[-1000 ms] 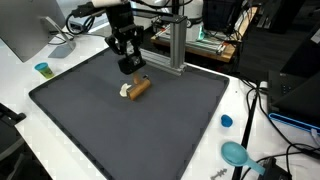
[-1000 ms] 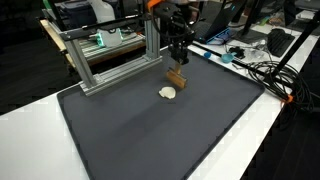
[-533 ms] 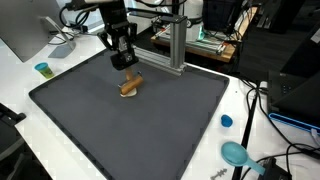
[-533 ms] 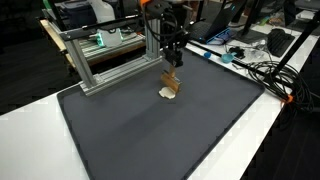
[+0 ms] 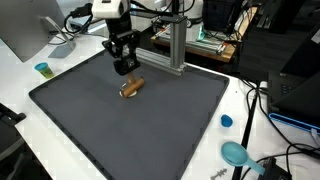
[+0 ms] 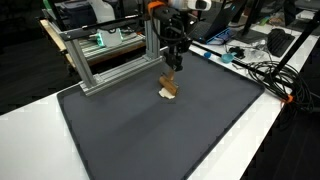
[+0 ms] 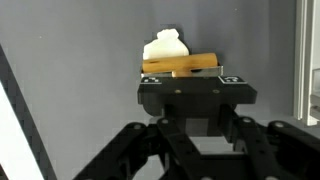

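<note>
Black gripper (image 5: 126, 68) vertical over wooden roller (image 5: 132, 87)

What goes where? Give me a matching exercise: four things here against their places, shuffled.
1 wooden roller
2 gripper
3 teal cup
4 blue cap

a hanging over the grey mat
b flat on the white table by black cables
c held by the gripper over a white lump
d upright on the table

Pairs: 1-c, 2-a, 3-d, 4-b
</note>
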Motion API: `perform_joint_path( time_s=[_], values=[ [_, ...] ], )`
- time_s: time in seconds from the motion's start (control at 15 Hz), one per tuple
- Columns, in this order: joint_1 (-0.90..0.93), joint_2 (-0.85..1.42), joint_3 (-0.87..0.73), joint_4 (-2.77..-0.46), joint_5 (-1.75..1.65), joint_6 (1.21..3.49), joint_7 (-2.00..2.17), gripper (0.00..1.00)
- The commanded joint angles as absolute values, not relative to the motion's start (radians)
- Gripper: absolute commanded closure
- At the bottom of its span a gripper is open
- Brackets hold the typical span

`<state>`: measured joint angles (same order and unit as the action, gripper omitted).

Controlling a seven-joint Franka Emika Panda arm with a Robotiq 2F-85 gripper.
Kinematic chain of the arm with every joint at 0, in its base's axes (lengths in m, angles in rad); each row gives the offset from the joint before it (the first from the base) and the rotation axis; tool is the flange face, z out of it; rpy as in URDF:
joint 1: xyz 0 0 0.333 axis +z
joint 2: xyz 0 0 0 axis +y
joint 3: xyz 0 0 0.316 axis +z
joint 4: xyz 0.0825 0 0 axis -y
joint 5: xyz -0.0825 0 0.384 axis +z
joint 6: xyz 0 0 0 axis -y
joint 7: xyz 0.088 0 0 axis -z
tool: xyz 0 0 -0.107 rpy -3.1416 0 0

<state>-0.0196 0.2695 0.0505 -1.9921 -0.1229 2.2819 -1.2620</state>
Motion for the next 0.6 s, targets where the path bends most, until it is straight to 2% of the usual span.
perform_joint_path(
  time_s=[0.0, 0.53],
  values=[
    [-0.002, 0.345, 0.025, -1.921, -0.237, 2.241, -1.177, 0.79],
    [0.017, 0.383, 0.029, -1.900, -0.351, 2.192, -1.078, 0.79]
  ],
)
